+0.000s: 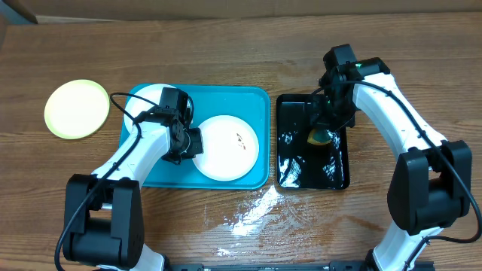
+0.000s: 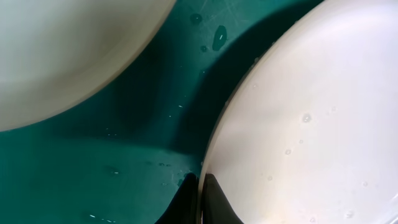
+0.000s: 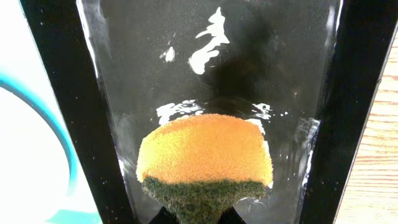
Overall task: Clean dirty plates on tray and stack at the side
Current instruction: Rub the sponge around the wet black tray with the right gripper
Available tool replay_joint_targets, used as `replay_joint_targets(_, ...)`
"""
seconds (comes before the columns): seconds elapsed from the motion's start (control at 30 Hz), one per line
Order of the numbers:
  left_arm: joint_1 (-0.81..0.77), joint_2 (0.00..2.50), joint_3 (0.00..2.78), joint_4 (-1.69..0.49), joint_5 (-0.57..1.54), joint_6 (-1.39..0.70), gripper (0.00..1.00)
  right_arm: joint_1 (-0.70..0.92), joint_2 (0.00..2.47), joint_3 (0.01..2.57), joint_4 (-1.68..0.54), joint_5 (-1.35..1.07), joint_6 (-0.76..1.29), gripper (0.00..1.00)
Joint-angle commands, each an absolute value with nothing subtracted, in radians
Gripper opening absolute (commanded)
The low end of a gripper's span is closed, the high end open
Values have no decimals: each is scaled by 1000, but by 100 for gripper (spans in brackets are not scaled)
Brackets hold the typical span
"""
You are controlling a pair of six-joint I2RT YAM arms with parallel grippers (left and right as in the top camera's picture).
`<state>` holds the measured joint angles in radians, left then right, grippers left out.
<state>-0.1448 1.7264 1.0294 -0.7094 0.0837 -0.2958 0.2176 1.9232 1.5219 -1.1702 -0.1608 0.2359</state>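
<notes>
The turquoise tray point(image 1: 256, 102) holds two white plates. One white plate point(image 1: 226, 147), with small dark specks, lies at the tray's right. My left gripper point(image 1: 192, 141) is shut on its left rim; in the left wrist view the fingers point(image 2: 200, 198) pinch the rim of this plate point(image 2: 311, 124). The other white plate point(image 1: 149, 98) is mostly hidden under my left arm and shows at the upper left of the left wrist view point(image 2: 62, 50). The yellow-green plate point(image 1: 77, 108) lies on the table left of the tray. My right gripper point(image 1: 322, 129) is shut on a yellow and green sponge point(image 3: 205, 162) over the black tray point(image 1: 335, 169).
The black tray point(image 3: 56, 93) holds shiny water. Water is spilled on the wooden table point(image 1: 248, 211) in front of the two trays. Droplets lie on the turquoise tray floor point(image 2: 124, 143).
</notes>
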Motion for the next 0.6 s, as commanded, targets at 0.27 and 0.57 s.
replay_joint_targets(0.27,-159,1733,1052,-726,15,-292,4,214,1895,1525,-1192,-209,244,4)
replay_joint_targets(0.57,-183,1733,1052,-729,15,-292,4,194,1895,1525,-1181,-238,352,4)
